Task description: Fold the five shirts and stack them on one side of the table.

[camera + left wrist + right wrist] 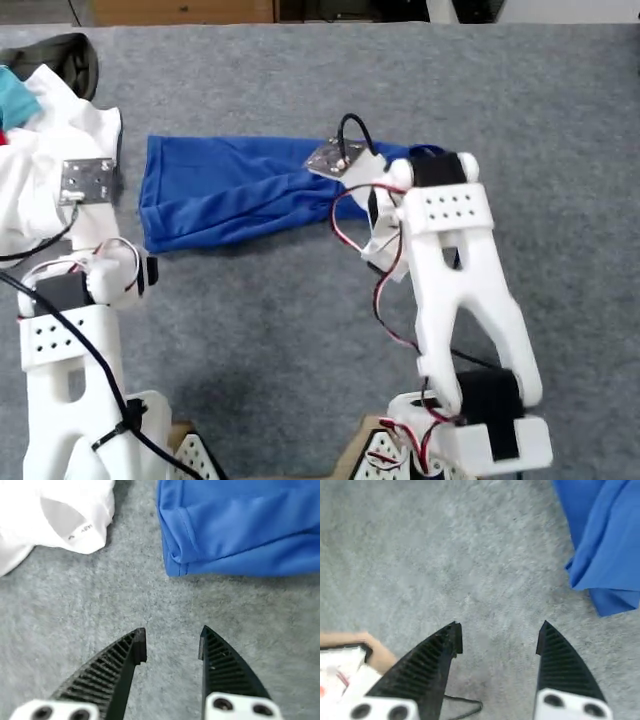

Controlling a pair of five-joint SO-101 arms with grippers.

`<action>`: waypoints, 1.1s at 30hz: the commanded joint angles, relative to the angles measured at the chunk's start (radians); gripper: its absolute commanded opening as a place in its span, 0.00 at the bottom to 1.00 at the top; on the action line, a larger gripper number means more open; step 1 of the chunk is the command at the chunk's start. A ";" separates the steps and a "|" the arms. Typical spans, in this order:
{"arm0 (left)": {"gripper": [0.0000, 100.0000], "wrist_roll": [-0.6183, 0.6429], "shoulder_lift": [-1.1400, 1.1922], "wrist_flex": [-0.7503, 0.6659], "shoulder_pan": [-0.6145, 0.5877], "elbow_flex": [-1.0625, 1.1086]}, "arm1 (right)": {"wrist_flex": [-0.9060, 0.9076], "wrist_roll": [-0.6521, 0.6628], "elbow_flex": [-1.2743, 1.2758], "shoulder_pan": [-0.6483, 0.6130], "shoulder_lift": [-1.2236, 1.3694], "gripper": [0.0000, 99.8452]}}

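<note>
Meanwhile, a folded blue fabric shirt (230,190) lay on the grey felt table (300,330), with the left gripper (172,630) and right gripper (500,625) nearby, both spread and empty.

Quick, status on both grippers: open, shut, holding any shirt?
Left gripper: jaws open, holding nothing.
Right gripper: jaws open, holding nothing.

The high camera is looking straight down; both wrist cameras are facing the desk (75,605) closely, sharing the blue shirt (610,540).
</note>
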 commanded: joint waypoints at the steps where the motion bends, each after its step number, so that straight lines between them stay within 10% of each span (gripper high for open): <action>1: 0.19 0.037 -0.013 0.072 -0.002 -0.123 | -0.087 -0.038 0.041 -0.019 -0.064 0.26; 16: 0.19 0.104 -0.012 0.184 -0.006 -0.187 | -0.473 -0.229 0.099 0.018 0.205 0.26; 29: 0.19 0.103 -0.012 0.184 -0.008 -0.178 | -0.480 -0.163 -0.170 0.202 0.435 0.25; 33: 0.19 0.103 -0.012 0.184 -0.008 -0.178 | -0.423 -0.163 -0.300 0.200 0.526 0.11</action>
